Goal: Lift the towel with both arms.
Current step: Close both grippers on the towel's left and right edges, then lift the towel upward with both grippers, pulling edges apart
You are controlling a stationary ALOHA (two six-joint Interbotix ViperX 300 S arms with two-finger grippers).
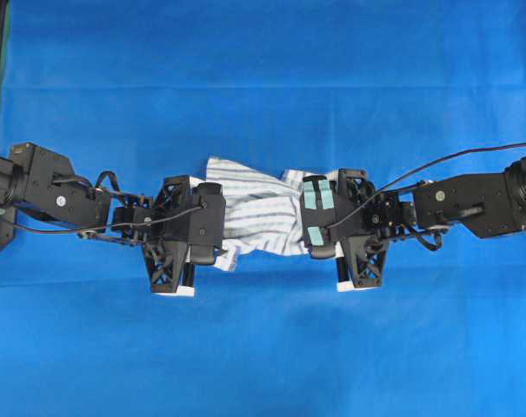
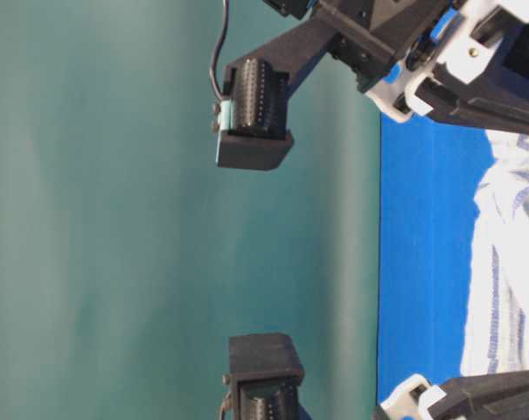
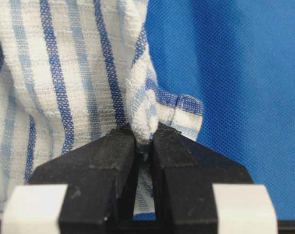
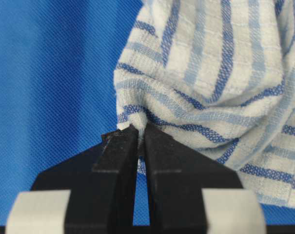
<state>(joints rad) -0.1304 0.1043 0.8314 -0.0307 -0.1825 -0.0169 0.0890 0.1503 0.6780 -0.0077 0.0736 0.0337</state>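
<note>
— On the left, what's gripped?
— Left end effector [image 3: 143,139] is clamped on the towel's [image 1: 258,208] left edge, mid-worktop [image 1: 263,347].
— And right?
— Right end effector [image 4: 140,134] pinches a fold at the right edge; the towel is bunched between both.

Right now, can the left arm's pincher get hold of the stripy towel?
Yes, it looks so: the left gripper is already shut on a fold of the towel, with nothing in between.
</note>
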